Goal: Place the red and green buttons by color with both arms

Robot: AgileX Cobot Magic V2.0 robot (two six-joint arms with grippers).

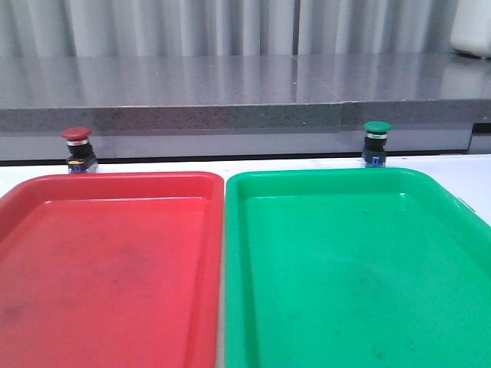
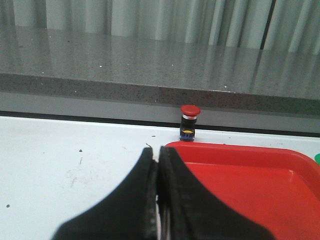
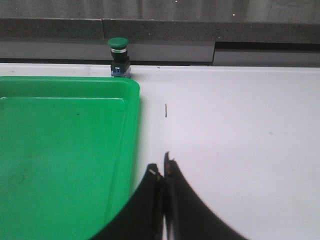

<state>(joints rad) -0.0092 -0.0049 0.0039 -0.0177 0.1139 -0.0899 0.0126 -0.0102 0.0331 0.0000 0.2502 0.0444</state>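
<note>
White matte tabletop (image 1: 15, 175), lightly scuffed, bounded at the rear by a grey speckled stone ledge (image 1: 230, 115) under pale pleated curtains (image 1: 192, 27). Flat red plastic tray (image 1: 107, 261) and flat green plastic tray (image 1: 353, 268) side by side, edges nearly touching. Red-capped push-button with silver collar and black body (image 1: 77, 149) upright just behind the red tray's far edge, long axis vertical, cap up. Green-capped push-button of the same build (image 1: 377, 142) upright behind the green tray's far edge, cap up. Left gripper (image 2: 158, 165) beside the red tray, fingers pressed together, holding nothing. Right gripper (image 3: 164, 177) beside the green tray, fingers likewise together, empty.
</note>
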